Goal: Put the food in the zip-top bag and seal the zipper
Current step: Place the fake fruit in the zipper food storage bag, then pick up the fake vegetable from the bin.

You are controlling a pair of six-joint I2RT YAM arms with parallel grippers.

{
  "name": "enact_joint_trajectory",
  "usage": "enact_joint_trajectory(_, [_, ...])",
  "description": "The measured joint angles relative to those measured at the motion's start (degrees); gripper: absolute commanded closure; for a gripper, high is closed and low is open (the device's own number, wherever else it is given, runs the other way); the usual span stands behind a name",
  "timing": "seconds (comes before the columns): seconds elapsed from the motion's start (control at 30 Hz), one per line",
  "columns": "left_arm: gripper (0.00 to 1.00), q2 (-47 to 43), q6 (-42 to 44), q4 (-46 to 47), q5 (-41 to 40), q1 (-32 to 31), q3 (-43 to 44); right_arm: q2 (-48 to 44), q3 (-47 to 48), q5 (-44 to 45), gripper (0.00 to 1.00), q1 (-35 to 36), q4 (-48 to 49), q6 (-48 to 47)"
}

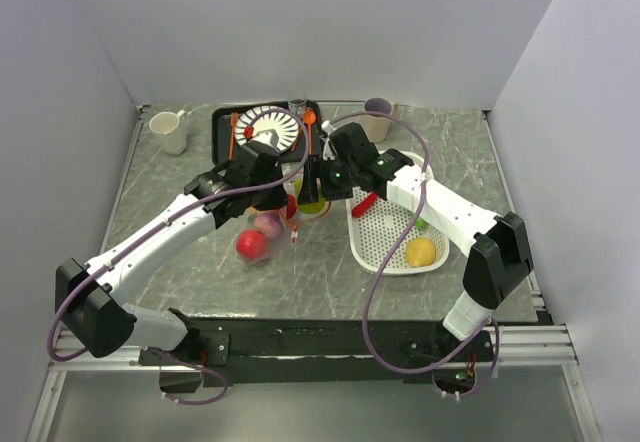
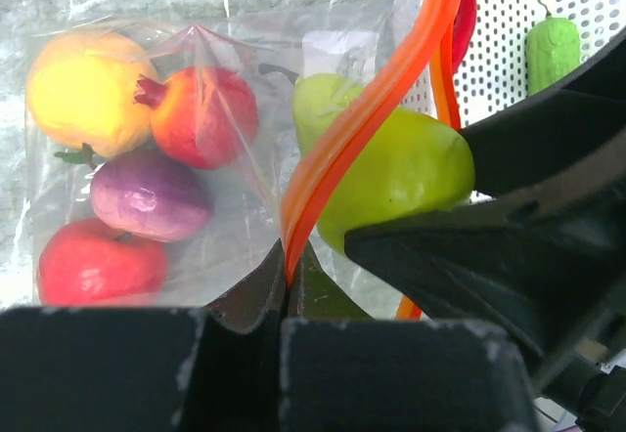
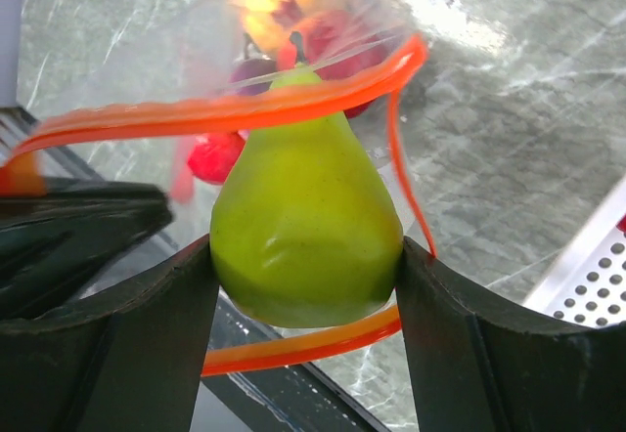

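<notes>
right gripper [image 3: 308,280] holds glossy green pear [image 3: 303,217] at mouth of clear plastic bag [image 2: 256,212]
left gripper [image 2: 289,290] pinches orange-red zipper strip [image 2: 364,117]; next, probably: push in, release

The grey, marble-veined counter [image 1: 170,262] carries five things, placed here against the two pincers that meet above its middle. A clear zip-top bag [image 1: 262,237] lies crinkled on the stone just below and to the near side of the left pincer [image 1: 292,188]. A white perforated oval basket [image 1: 385,232] sits just beside the right pincer [image 1: 318,182], on its outer, near side. A black tray [image 1: 222,127] rests beyond the left pincer, near the far edge. A white mug [image 1: 170,130] stands well apart from that pincer, in the far left corner. A pale cup [image 1: 378,119] stands beyond the right pincer.
</notes>
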Motion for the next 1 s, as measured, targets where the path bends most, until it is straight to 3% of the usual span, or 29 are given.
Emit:
enact_joint_trajectory(0.13, [0.99, 0.0, 0.0, -0.3, -0.3, 0.0, 0.0, 0.5, 2.2, -0.1, 0.10, 1.1, -0.9, -1.3])
enact_joint_trajectory(0.33, [0.99, 0.0, 0.0, -0.6, -0.7, 0.0, 0.0, -0.1, 1.8, 0.2, 0.05, 1.7, -0.8, -2.2])
enact_joint_trajectory(0.47, [0.99, 0.0, 0.0, -0.7, -1.5, 0.0, 0.0, -2.6, 1.4, 5.3, 0.00, 1.7, -1.7, -1.8])
enact_joint_trajectory(0.73, [0.99, -2.8, -2.3, -1.8, -6.8, 0.0, -0.3, -17.9, -7.1, 27.1, 0.00, -1.2, -2.3, 3.8])
enact_joint_trajectory(1.0, [0.99, -3.1, -3.0, -0.8, -5.8, 0.3, -1.3, -21.7, -20.5, 30.4, 0.00, -14.1, -3.4, 6.0])
